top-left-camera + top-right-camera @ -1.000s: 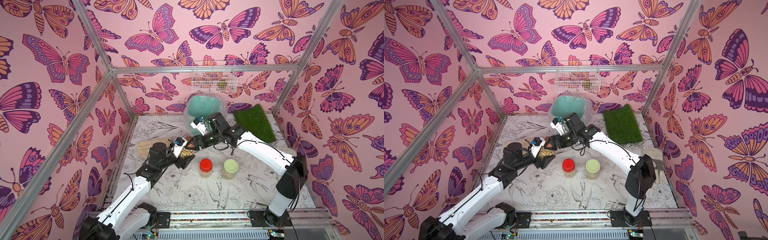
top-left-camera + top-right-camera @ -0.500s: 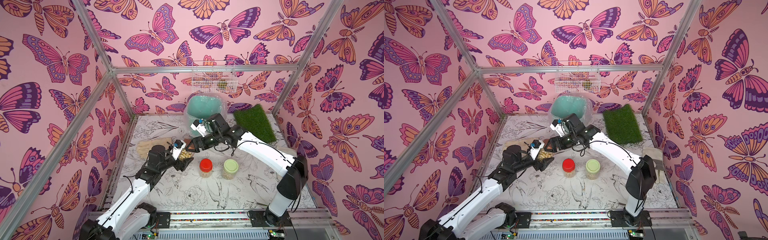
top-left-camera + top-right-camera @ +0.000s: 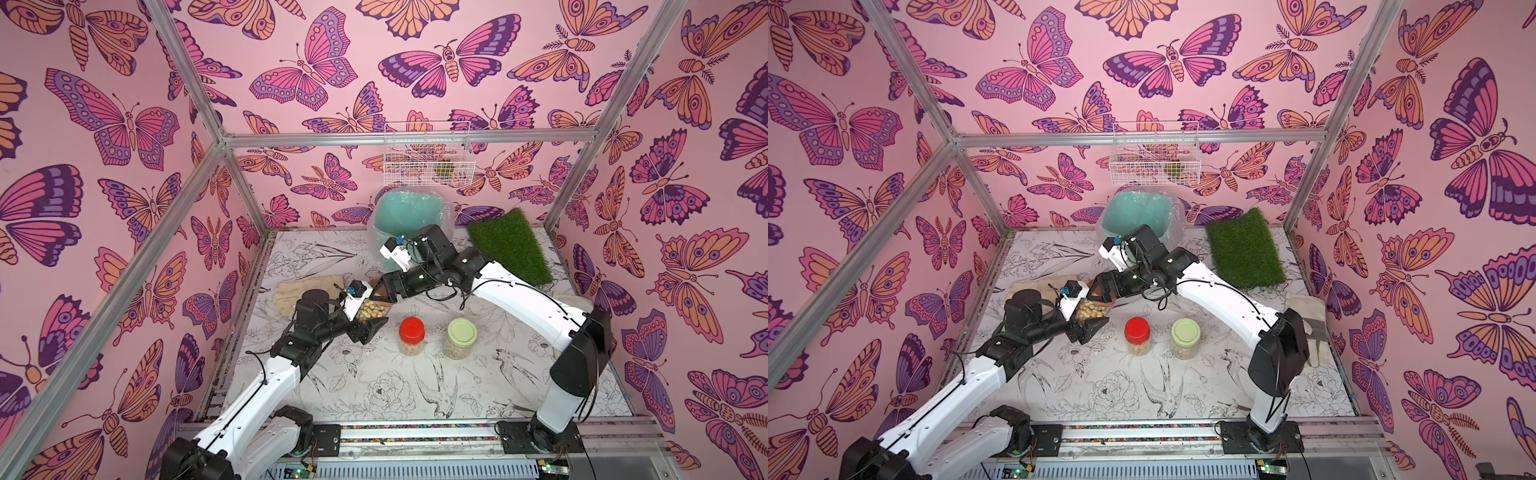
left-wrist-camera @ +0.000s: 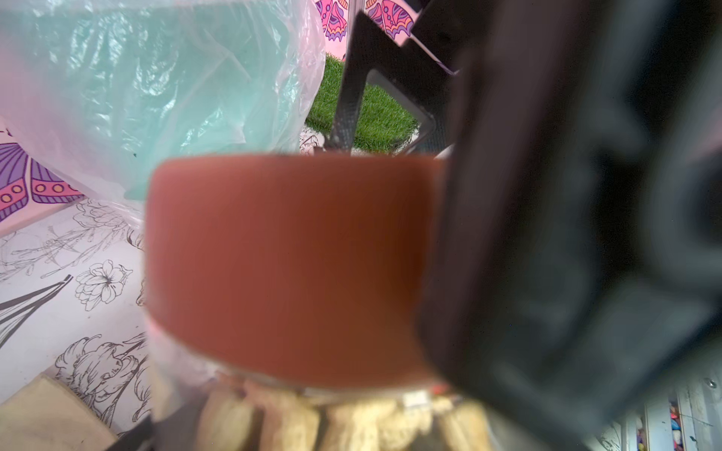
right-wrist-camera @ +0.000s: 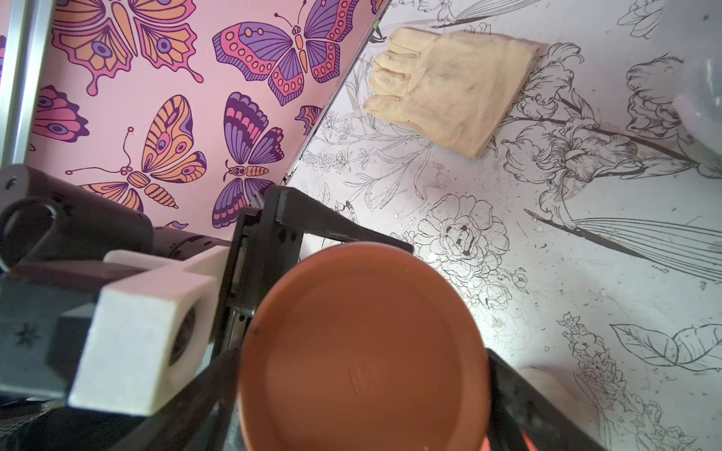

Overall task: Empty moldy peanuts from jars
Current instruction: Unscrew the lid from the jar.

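**First jar held for uncapping; nothing emptied yet**

No jar is seen emptied. The brown-lidded jar [image 3: 371, 309] is held tilted over the table [image 3: 374, 395], between its left edge and its middle. It is clamped at the body by the left gripper [image 3: 370, 316]. The moldy peanuts [image 3: 1090, 309] are seen heaped inside through the clear wall. The brown lid [image 5: 363, 351] is seated on the jar and is clasped by the right gripper [image 3: 383, 293]. In the right wrist view its jaws are pressed against both sides of the lid. Whether the lid is loosened at all cannot be told.

The red-lidded jar [image 3: 412, 336] and the green-lidded jar [image 3: 461, 338] are left standing capped near the middle of the table, just beside each other, with nuts inside. The lined mint-green bin [image 3: 409, 216] is set at the back edge, apart from all three jars. The work is judged to be at its first stage. One lid is to be removed and the contents tipped out, and the same is to be repeated for two more jars.

Against the frames of a second and half a second before, almost nothing is changed. The same jar is held at nearly the same spot, the lid is on throughout, and the standing jars are not moved. A slight shift of the right wrist is suggested, too small to be read with confidence.
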